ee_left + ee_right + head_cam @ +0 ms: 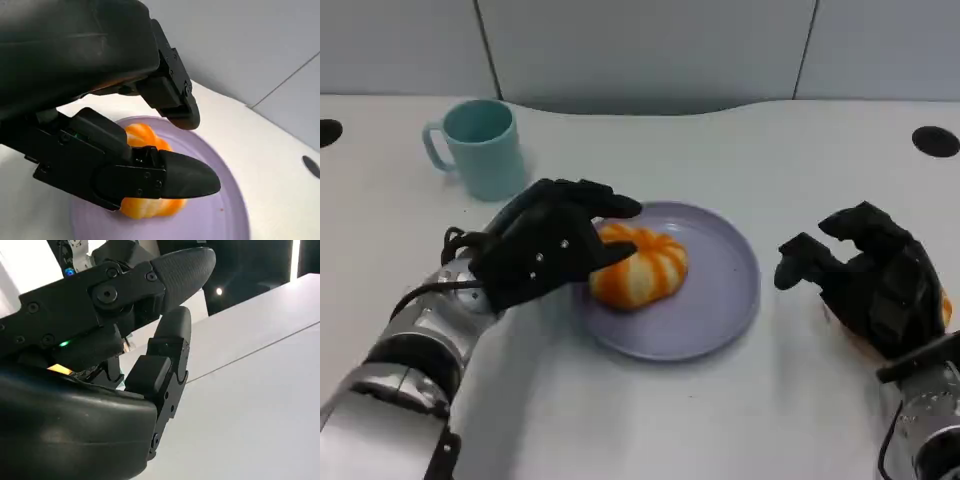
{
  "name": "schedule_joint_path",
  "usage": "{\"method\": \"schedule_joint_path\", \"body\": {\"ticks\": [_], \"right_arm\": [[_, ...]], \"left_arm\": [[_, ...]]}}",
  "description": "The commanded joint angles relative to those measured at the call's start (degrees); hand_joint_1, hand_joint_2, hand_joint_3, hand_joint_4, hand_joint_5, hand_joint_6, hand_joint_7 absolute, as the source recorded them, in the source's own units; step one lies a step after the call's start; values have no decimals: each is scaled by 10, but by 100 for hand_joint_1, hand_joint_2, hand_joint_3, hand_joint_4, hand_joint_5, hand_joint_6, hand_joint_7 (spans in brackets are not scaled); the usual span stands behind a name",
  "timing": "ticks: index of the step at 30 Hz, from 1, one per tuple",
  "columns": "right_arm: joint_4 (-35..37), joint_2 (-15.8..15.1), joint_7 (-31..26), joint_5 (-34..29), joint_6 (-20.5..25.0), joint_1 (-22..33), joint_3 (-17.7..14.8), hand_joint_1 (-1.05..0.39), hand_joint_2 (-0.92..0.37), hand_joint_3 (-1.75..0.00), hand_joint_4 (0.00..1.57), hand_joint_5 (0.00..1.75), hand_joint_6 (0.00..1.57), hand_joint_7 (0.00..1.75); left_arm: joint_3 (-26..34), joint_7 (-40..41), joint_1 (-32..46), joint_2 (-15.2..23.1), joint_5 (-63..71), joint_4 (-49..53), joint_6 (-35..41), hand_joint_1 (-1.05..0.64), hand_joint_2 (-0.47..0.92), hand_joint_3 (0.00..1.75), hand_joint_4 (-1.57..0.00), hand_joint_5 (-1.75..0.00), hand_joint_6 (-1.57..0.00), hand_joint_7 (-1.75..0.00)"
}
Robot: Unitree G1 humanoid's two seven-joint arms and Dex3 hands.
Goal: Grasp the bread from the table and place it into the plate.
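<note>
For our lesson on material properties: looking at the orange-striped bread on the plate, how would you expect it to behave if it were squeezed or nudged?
The bread looks puffy and rounded, so it is probably soft and light, and may dent under the left hand fingers. Its base seems to sit flat on the purple plate, so a nudge would more likely slide it than roll it. The plate looks smooth, perhaps slippery.

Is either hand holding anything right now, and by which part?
The left hand is open above the bread's left side, over the plate; it is not gripping the bread. The right hand holds nothing visible.
</note>
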Motion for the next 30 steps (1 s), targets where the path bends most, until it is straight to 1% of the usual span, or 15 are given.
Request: {"method": "schedule_joint_path", "body": {"ticks": [1,5,8,10,12,17,18,20,22,24,25,26,27,28,30], "right_arm": [[6,1,-11,-1,-11,-14,-6,-47,-92,-2,85,119,103,39],[8,-3,-5,-8,-26,-17,-2,-49,-92,-4,83,122,104,38],[8,-3,-14,-11,-40,-21,-4,-55,-92,-3,84,125,106,41],[10,-8,-21,-15,-40,-22,-1,-56,-92,-4,83,125,105,41],[14,-15,-26,-22,-37,-24,2,-56,-92,-3,82,125,104,41],[25,-26,-29,-25,-19,-33,3,-54,-91,-2,80,123,103,41],[28,-26,-29,-24,-16,-36,1,-54,-91,-2,80,123,103,41],[34,-24,-27,-19,-9,-41,-4,-53,-90,-1,83,118,105,37],[40,-26,-27,-21,-5,-47,-6,-54,-89,0,86,114,108,32],[45,-28,-30,-26,-8,-50,-5,-53,-90,0,84,122,111,27],[49,-35,-25,-34,-10,-53,0,-52,-90,0,83,124,112,26],[52,-41,-27,-44,-17,-54,6,-50,-91,-2,82,125,111,24],[55,-45,-30,-51,-20,-55,9,-49,-92,-2,82,126,111,24],[56,-47,-32,-56,-22,-55,10,-47,-92,-2,82,125,111,23],[59,-50,-31,-60,-20,-51,7,-45,-92,-2,83,121,111,21]], "left_arm": [[72,-84,13,1,-86,-11,-27,-105,92,51,-27,-12,-83,-2],[150,-175,28,-4,-178,-17,-27,-105,92,59,-34,-16,-87,-3],[268,-366,38,0,-330,-28,95,-105,92,63,-35,-15,-77,0],[315,-441,45,8,-390,-33,163,-105,92,64,-36,-15,-74,0],[340,-486,61,15,-423,-42,204,-105,92,64,-35,-15,-68,0],[356,-538,107,22,-446,-65,233,-105,92,66,-38,-16,-62,0],[357,-541,117,23,-446,-67,234,-105,92,64,-48,-21,-62,-1],[359,-542,126,23,-447,-66,246,-105,92,60,-59,-24,-63,-1],[361,-523,133,19,-448,-71,262,-105,92,54,-74,-31,-72,-5],[363,-508,140,11,-449,-82,269,-105,92,55,-80,-39,-79,-8],[365,-509,144,7,-454,-87,278,-105,92,55,-76,-51,-80,-7],[368,-509,148,3,-457,-89,282,-105,92,55,-68,-72,-81,-8],[371,-511,150,-1,-461,-89,284,-105,92,55,-63,-87,-82,-9],[372,-513,152,-3,-463,-89,285,-105,92,53,-63,-95,-85,-10],[374,-512,158,-6,-468,-90,292,-105,92,51,-65,-101,-89,-12]]}}
